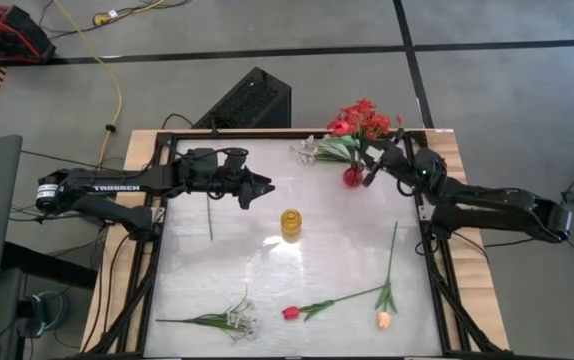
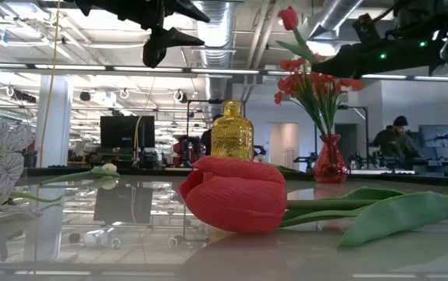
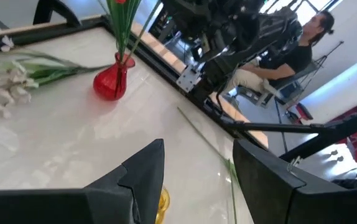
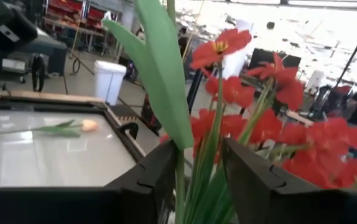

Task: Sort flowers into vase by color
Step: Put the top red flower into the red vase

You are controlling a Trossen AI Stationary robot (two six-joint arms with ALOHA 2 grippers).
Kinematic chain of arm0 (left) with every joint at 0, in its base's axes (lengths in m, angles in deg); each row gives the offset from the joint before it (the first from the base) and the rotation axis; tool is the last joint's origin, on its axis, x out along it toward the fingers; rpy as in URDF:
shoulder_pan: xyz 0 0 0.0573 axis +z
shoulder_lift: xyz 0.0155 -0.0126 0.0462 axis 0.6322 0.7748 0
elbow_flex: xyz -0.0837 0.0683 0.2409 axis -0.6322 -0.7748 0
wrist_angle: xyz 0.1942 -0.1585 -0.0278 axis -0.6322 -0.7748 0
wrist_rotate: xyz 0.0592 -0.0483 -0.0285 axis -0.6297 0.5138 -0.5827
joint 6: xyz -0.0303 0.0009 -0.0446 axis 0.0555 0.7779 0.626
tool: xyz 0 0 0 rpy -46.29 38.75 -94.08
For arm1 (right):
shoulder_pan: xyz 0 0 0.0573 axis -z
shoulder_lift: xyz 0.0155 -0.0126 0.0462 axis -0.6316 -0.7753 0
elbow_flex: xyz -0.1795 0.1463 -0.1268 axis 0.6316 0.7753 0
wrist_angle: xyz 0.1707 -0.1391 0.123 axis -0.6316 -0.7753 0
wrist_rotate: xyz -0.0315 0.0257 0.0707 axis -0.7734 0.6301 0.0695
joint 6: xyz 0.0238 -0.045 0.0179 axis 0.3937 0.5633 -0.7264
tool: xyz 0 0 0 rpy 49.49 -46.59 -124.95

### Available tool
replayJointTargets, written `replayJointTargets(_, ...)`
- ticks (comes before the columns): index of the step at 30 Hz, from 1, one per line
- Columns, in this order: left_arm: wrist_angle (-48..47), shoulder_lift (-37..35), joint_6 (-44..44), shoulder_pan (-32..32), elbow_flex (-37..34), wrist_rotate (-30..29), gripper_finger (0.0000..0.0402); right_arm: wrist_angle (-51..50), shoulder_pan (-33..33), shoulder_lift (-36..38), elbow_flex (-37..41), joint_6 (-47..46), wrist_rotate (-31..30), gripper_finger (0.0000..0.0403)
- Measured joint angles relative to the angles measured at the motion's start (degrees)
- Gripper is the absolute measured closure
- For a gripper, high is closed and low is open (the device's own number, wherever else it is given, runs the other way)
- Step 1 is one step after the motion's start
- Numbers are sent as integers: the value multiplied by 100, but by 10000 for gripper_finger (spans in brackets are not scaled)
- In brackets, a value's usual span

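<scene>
because the red blooms belong together, the right pincer (image 1: 375, 166) hovers at the red vase (image 1: 353, 177) near the worktop's (image 1: 267, 270) far right corner, its fingers opening around a green stem (image 4: 181, 180) among the red flowers (image 1: 362, 120) already standing there, apparently to seat it. the left pincer (image 1: 263, 185) hangs spread above the yellow vase (image 1: 290, 223) at mid-worktop, which holds nothing yet. a white spray (image 1: 312, 150) lies beside the red vase; another white spray (image 1: 237, 318), a red tulip (image 1: 291, 313) and a peach tulip (image 1: 383, 319) lie along the near edge, unsorted
</scene>
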Motion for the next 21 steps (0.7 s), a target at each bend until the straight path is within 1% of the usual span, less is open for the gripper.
replayJointTargets(5,-41,2,-127,0,0,-10,223,-966,-33,636,0,2,-19,231)
replayJointTargets(12,-37,2,-317,0,0,-35,223,-2074,-43,1340,-2,-5,-66,231)
replayJointTargets(17,-34,2,-351,0,0,-37,223,-2689,-43,1537,-4,-500,-107,232)
replayJointTargets(21,-32,2,-430,0,0,-39,223,-3325,-91,1536,-73,-934,-107,232)
